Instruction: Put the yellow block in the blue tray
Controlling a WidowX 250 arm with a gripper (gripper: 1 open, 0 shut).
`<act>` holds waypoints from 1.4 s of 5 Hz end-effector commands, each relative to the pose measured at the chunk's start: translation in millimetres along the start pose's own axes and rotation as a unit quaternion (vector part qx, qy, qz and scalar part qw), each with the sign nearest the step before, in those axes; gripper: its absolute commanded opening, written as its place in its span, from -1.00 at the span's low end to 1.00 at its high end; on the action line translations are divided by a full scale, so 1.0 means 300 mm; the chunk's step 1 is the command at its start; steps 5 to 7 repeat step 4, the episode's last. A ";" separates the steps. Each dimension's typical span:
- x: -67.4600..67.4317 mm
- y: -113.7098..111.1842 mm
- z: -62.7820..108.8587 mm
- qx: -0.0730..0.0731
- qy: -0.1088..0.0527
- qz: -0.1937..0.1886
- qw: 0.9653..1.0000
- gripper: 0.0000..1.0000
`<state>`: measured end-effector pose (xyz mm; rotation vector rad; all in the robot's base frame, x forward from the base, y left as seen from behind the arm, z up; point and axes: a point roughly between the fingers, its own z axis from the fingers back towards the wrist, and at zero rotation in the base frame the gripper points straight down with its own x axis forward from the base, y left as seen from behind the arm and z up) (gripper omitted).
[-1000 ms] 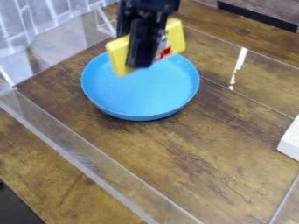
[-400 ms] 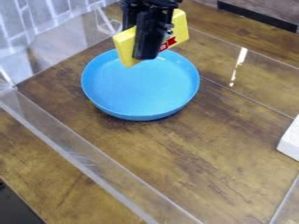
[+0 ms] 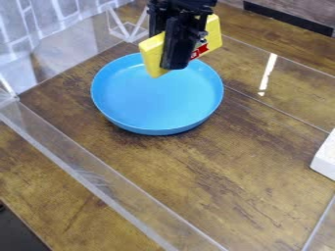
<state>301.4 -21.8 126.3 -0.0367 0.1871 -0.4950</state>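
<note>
The yellow block, a small box with a red banner on its face, hangs tilted above the far rim of the blue tray. My black gripper comes down from the top of the view and is shut on the block, its fingers covering the block's middle. The blue tray is a round shallow dish resting on the wooden table, with nothing inside it. The block is clear of the dish floor.
A clear plastic wall runs along the table's near left edge. A white object sits at the right edge. Wood table surface lies in front of and to the right of the dish.
The gripper with the yellow block has shifted a little to the right and toward the back of the dish. The dish has not moved.
</note>
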 end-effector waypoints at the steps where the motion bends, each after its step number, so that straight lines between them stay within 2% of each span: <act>1: 0.006 0.016 0.051 0.017 -0.025 0.011 0.999 -1.00; 4: 0.013 0.063 0.039 0.023 -0.025 0.054 0.998 -1.00; 7: 0.013 0.063 0.039 0.023 -0.025 0.054 0.998 -1.00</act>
